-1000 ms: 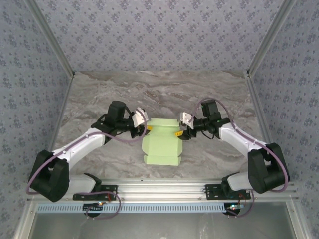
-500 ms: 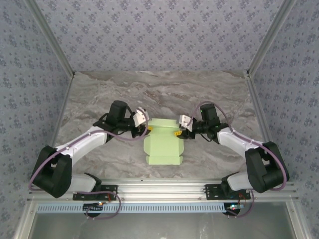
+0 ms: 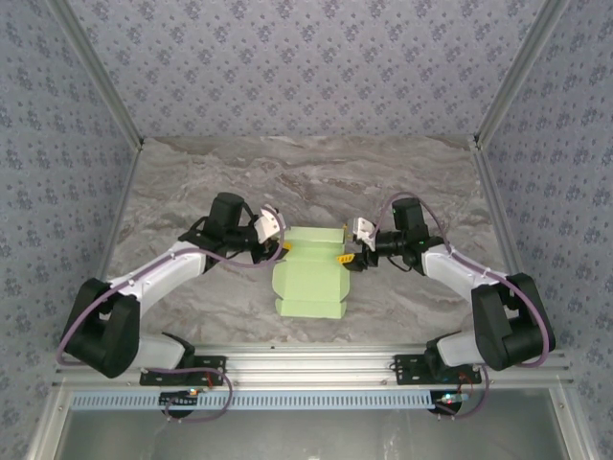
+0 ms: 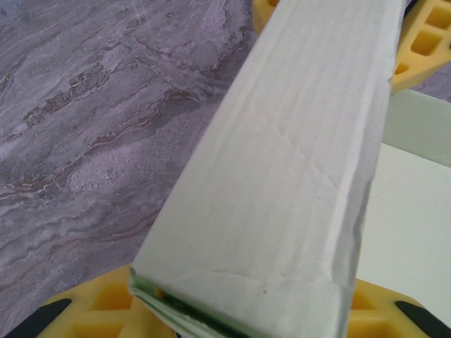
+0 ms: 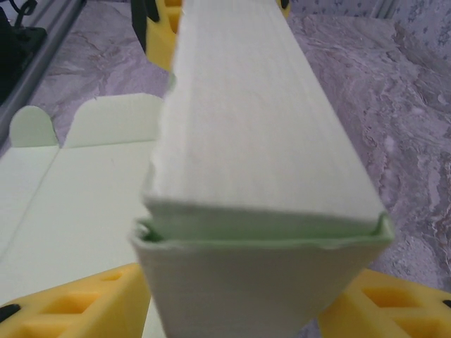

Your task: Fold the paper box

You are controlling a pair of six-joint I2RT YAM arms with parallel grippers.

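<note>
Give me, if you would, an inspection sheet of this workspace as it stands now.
Surface: grey marbled table, no spills or marks seen.
Job's things: pale green paper box lies at the centre between the arms, partly folded. Its far wall is raised and its near panel lies flat.
Clutter: nothing seen.
Grippers: left gripper is clamped on the left end of the box's far wall. The right gripper is closing on the right end of that wall. Yellow fingers sit either side of the card in both wrist views.
Cables: purple cables loop along both arms, clear of the box.
Surroundings: patterned walls on three sides and a metal rail along the near edge.
</note>
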